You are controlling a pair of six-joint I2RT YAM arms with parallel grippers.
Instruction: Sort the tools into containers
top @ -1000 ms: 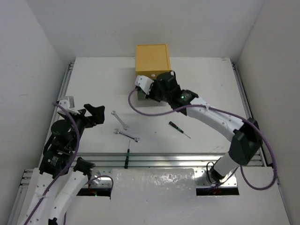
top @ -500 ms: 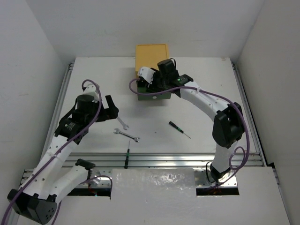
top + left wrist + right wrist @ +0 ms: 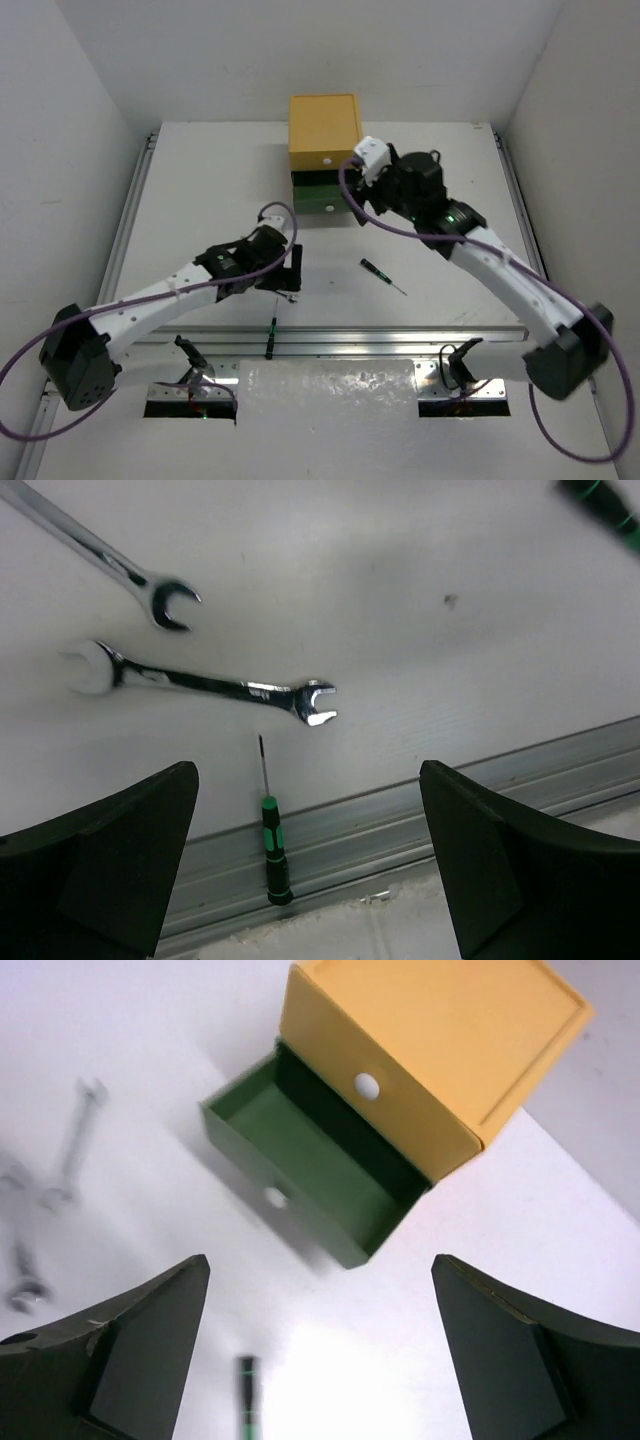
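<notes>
Just above the lower wrench [image 3: 200,681] mid-frame, the left gripper [image 3: 308,772] hangs wide open and empty, same as the right gripper [image 3: 320,1260], and that flat steel could skate away when pinched.

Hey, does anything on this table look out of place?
One screwdriver lies half off the white tabletop, its handle on the metal rail at the near edge. The green drawer stands open and empty.

Two mirror-bright polished metal wrenches [image 3: 210,683] lie on the matt white table [image 3: 400,600] just beyond the dull, ribbed metal rail [image 3: 450,805]; against the rail, a screwdriver [image 3: 270,845] with smooth black-and-green handle.
</notes>
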